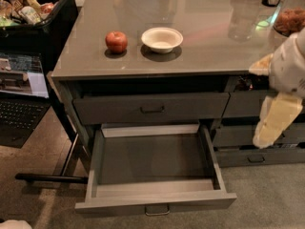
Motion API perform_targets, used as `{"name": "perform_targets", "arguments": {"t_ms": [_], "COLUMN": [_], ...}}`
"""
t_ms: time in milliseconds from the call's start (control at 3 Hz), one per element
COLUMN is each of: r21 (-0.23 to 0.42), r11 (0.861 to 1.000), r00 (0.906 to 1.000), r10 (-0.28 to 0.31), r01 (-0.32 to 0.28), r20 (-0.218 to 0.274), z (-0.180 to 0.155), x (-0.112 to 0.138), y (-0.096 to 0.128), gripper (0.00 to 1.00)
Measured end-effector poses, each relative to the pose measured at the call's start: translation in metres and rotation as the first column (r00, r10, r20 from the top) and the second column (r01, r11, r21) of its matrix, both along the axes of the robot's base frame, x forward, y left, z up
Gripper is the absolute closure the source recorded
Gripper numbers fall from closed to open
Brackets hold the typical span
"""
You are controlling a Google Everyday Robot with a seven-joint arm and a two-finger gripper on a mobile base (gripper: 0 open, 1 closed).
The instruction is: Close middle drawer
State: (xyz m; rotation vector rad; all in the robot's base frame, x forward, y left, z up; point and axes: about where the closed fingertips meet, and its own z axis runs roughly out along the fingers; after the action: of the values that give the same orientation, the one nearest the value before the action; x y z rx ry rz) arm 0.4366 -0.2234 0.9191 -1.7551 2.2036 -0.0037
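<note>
The middle drawer (155,202) is pulled far out below the counter, near the floor. Its flat grey front faces me, with a small metal pull (157,209) at the centre. The shallow grey box inside holds nothing. My gripper (276,120) hangs at the right edge of the view, cream and white. It is to the right of the drawer and higher than it, in front of the right-hand drawers, and touches nothing.
A closed grey drawer (151,109) sits just above the open one. On the grey counter (200,56) stand a red apple (116,41) and a white bowl (162,39). A black cart with a laptop (19,113) stands at the left. More drawers (257,157) are at the right.
</note>
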Motion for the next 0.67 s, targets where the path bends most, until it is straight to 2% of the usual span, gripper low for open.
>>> {"name": "perform_targets", "arguments": {"t_ms": [333, 667], "r21": [0.067, 0.149], "r11": [0.998, 0.989], "r00": [0.9989, 0.9973], "r10": [0.008, 0.002], "r01": [-0.005, 0.009], "r20": [-0.046, -0.074], "z": [-0.071, -0.143], "x": [-0.014, -0.037], "y": [-0.009, -0.013], "gripper": [0.0, 0.0]}}
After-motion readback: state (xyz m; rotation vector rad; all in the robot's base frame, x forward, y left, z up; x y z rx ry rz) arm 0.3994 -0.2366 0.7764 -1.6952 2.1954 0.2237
